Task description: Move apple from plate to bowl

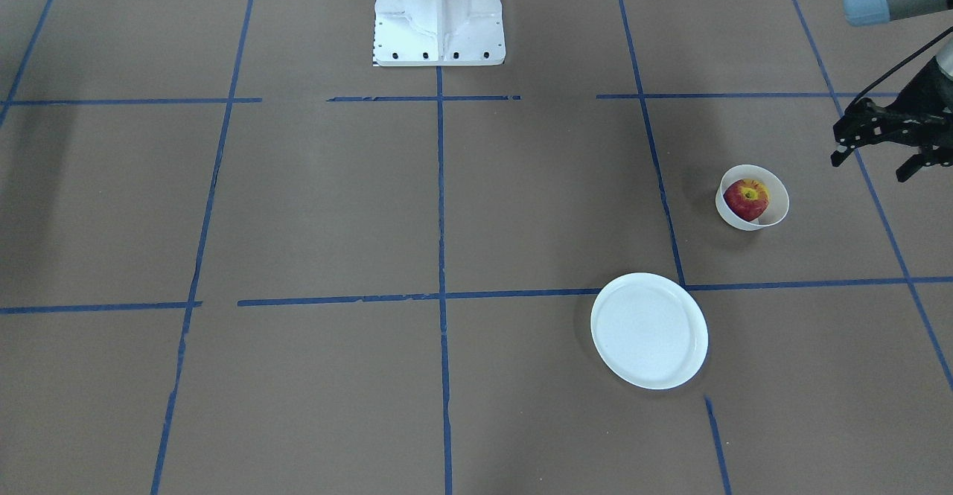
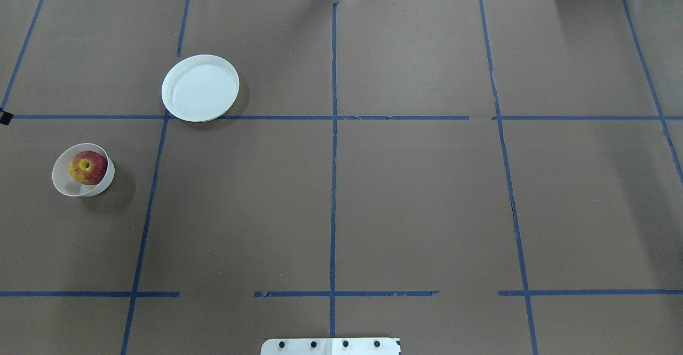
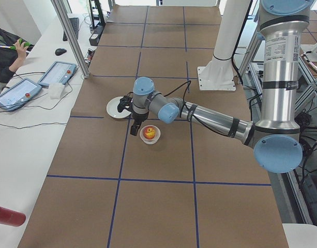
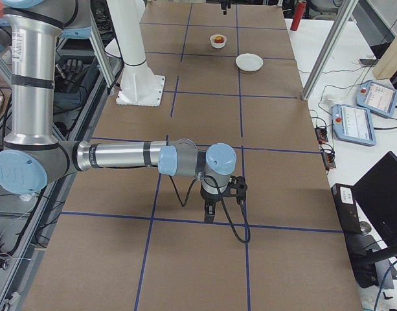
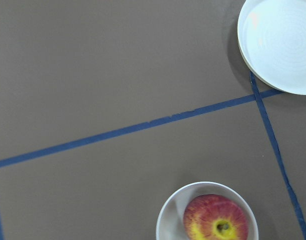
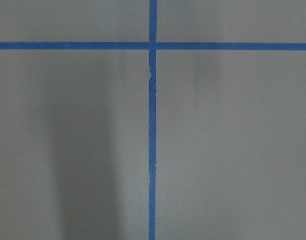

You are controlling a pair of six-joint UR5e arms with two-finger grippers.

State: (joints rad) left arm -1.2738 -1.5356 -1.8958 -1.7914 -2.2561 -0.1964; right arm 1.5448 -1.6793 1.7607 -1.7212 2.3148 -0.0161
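Note:
The red apple [image 1: 746, 199] with a yellow stem patch lies inside the small white bowl [image 1: 776, 184]. The wide white plate [image 1: 648, 331] is bare and sits apart from the bowl, nearer the table's operator side. My left gripper [image 1: 871, 167] is open and empty, raised beside the bowl, out toward the table's left end. The left wrist view shows the apple [image 5: 216, 223] in the bowl [image 5: 167, 220] and the plate [image 5: 282, 45]. My right gripper [image 4: 224, 206] hangs over bare table far from all of these; it is open and empty.
The table is brown paper with a blue tape grid [image 2: 333, 117]. The white robot base [image 1: 439, 18] stands at the robot's edge. Tablets and cables [image 3: 24, 88] lie on a side bench beyond the operator edge.

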